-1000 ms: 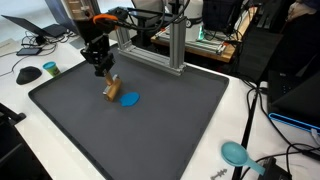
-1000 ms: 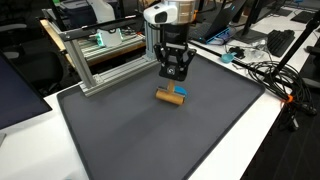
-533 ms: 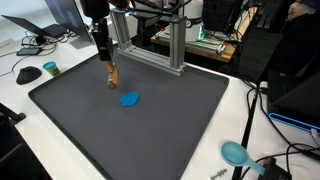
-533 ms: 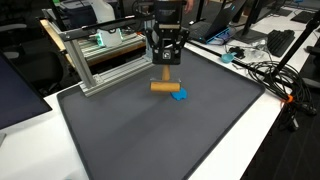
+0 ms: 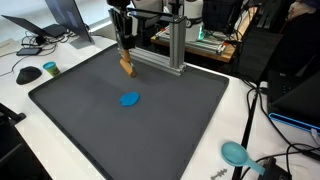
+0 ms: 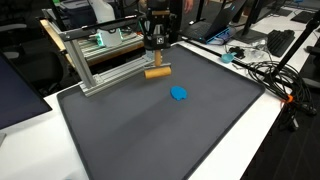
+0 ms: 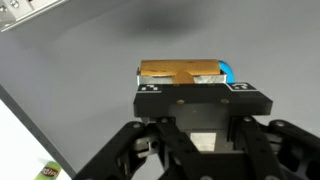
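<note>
Busy lab bench here: a white tabletop [image 5: 12,98] with a big dark grey mat [image 5: 150,135] spread across it. A laptop [image 5: 66,18] and loose cables [image 5: 256,105] crowd the space beyond the mat. An aluminium frame [image 5: 176,45] stands along the mat's far edge. And there's the gripper [image 5: 124,52], up in the air over the far part of the mat, clamped on a tan wooden roller [image 5: 126,66]. Both exterior views show the roller hanging clear of the mat, with a gap beneath it. The wrist view backs up the grip, with the roller held by its handle between the two black fingers [image 7: 150,99] and lying level. Down on the mat, near its middle, a small blue disc [image 5: 129,99] lies flat on its own, well apart from the roller. Off the mat's near corner, a teal tool [image 5: 235,153] rests on the tabletop.
</note>
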